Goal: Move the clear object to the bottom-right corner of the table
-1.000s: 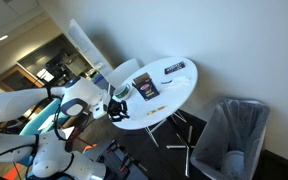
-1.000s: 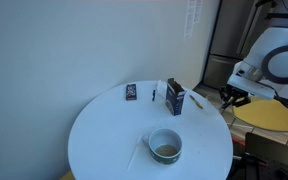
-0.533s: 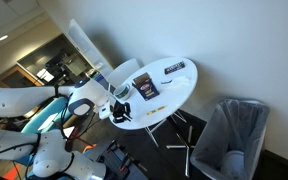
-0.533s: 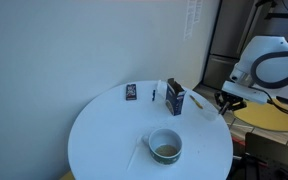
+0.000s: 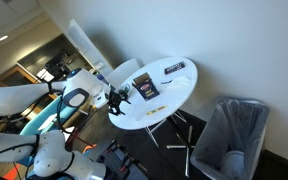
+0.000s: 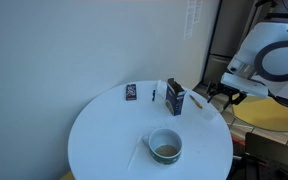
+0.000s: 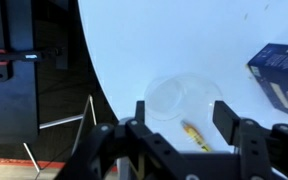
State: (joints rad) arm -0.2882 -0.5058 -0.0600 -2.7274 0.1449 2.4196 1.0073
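Note:
In the wrist view the clear object [image 7: 174, 98], a see-through round cup, rests on the glossy white table [image 7: 164, 40] close to its curved edge. My gripper [image 7: 183, 116] hangs just above it, open, with nothing between its black fingers [image 7: 228, 121]. A yellow pencil [image 7: 195, 134] lies beside the cup. In both exterior views the gripper [image 5: 117, 98] [image 6: 222, 93] hovers at the rim of the round table [image 5: 169, 95] [image 6: 104, 135]. The clear object is too faint to make out there.
A dark blue box [image 6: 174, 97] [image 7: 282, 75] stands near the gripper. A bowl [image 6: 165, 147], a small dark card [image 6: 131, 91] and a pen [image 6: 154, 94] also sit on the table. A grey bin [image 5: 230, 136] stands on the floor beside it. Thin metal legs [image 7: 69, 120] show below the edge.
The gripper has gone from shut to open, letting go of the clear object at the table's edge, and has lifted slightly away from it.

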